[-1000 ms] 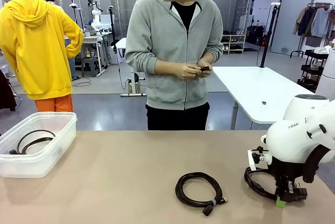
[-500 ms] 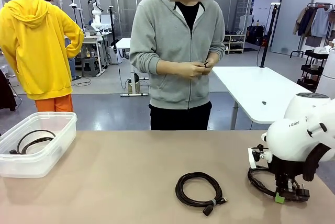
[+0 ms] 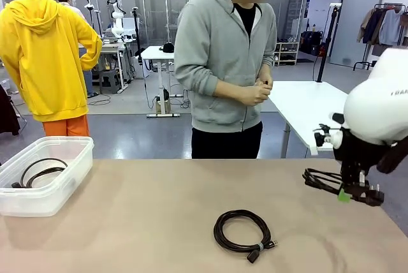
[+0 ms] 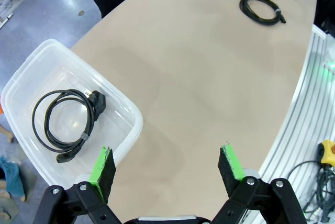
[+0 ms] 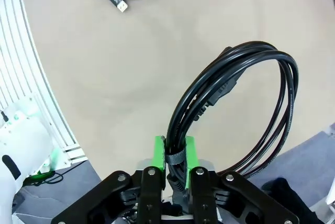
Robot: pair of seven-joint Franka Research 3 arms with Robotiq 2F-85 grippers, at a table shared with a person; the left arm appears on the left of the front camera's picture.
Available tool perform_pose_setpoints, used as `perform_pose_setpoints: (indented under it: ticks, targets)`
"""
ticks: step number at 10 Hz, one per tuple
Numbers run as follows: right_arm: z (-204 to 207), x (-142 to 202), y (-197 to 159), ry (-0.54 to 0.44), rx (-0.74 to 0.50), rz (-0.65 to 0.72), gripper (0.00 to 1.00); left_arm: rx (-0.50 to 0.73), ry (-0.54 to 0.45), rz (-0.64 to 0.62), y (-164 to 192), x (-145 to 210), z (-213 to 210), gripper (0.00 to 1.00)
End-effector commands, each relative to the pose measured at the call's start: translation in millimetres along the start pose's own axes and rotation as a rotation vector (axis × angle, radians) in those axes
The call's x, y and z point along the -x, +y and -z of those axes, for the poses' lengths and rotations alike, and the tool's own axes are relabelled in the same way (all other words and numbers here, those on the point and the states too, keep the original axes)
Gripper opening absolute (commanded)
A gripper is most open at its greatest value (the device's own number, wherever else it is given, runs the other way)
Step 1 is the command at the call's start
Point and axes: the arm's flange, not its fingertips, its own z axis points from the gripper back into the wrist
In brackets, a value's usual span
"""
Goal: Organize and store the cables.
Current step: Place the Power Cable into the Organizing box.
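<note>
My right claw [image 5: 175,153] clamps a coiled cable [image 5: 277,93].
My left claw [image 4: 166,153] gapes beside the bin [image 4: 47,46]; another coil [image 3: 242,231] lies on the table [image 3: 146,209] between.

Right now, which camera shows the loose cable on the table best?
The front view: the cable lies close, its whole coil, band and plugs plain. The left wrist view shows it whole but small and far. The right wrist view crops the coil, keeping the plugs.

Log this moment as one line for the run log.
right gripper: shut on held cable, above table | left gripper: open, by bin | binned cable: one coil | loose cable: lying mid-table
</note>
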Motion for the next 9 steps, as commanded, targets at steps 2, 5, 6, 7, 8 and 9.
perform_pose_setpoints:
  ticks: [2, 5, 6, 7, 8, 9]
  targets:
    - [-14, -32, 3, -0.034, 0.02, -0.04, 0.13, 0.001, 0.011, -0.006, -3, -1, -1, 1.0]
    - [-27, -124, 24, 0.018, 0.068, -0.101, 0.13, 0.001, 0.011, -0.006, -3, -1, -1, 1.0]
    - [-27, -161, 36, 0.003, 0.067, -0.12, 0.13, 0.001, 0.011, -0.006, -3, -1, -1, 1.0]
    - [-26, -200, 51, -0.004, 0.078, -0.142, 0.13, 0.001, 0.011, -0.006, -3, -1, -1, 1.0]
    - [-20, -239, 67, 0.004, 0.099, -0.174, 0.13, 0.001, 0.011, -0.006, -3, -1, -1, 1.0]
    - [-6, -272, 79, 0.023, 0.111, -0.206, 0.13, 0.001, 0.011, -0.006, -3, -1, -1, 1.0]
